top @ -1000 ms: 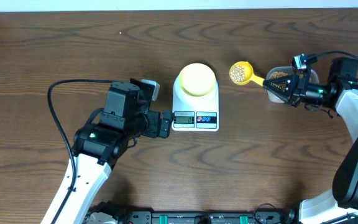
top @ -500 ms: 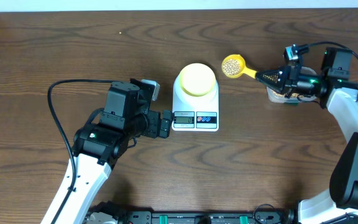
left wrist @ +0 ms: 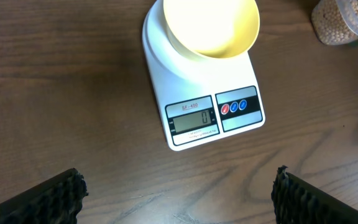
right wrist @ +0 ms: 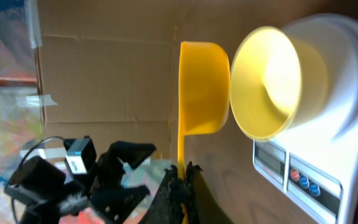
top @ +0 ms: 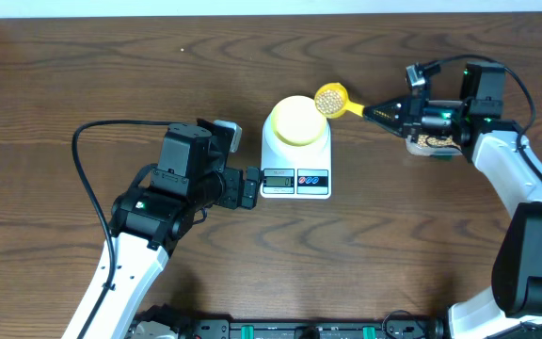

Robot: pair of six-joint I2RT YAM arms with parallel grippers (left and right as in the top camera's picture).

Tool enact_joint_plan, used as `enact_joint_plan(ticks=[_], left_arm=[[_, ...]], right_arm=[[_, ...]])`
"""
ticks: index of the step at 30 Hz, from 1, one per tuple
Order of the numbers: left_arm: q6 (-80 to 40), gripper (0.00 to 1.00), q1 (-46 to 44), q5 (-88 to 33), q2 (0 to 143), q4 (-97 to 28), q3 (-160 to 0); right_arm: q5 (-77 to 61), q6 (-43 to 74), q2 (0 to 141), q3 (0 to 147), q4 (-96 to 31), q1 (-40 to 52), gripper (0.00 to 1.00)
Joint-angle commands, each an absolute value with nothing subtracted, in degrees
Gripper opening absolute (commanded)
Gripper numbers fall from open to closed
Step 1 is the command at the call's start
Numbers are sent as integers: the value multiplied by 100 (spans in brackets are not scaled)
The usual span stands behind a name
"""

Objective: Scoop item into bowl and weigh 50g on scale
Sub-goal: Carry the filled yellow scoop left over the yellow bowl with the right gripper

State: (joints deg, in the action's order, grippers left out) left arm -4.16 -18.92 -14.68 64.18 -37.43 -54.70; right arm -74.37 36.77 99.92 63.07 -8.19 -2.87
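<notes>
Right gripper [top: 384, 113]: clamped on scoop [top: 344, 104] handle.
Beans [top: 329, 97]: in scoop, at bowl [top: 294, 121] rim; more in tub [top: 431, 141].
Bowl on scale [top: 295, 179], display zero.
Left gripper [left wrist: 179, 198]: fingers wide apart, idle.
Handling: centre over bowl, tip slowly, watch display.

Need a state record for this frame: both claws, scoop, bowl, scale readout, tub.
left claw: open, empty, facing the front of the scale
right claw: shut on the scoop handle
scoop: holds beans, head at the rim of the bowl
bowl: on scale, empty
display: zero
tub: holds beans, right of scale
</notes>
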Motion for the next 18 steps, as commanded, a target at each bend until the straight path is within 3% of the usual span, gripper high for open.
enact_joint_plan(ticks=[1, 18], left_arm=[[-322, 98, -1898, -1428, 6396, -3741, -5454], [-322, 98, -1898, -1428, 6396, -3741, -5454]], right_arm=[[-7380, 4010, 10020, 6302, -279, -93, 1], [-5494, 4405, 10020, 6302, 242, 628, 1]])
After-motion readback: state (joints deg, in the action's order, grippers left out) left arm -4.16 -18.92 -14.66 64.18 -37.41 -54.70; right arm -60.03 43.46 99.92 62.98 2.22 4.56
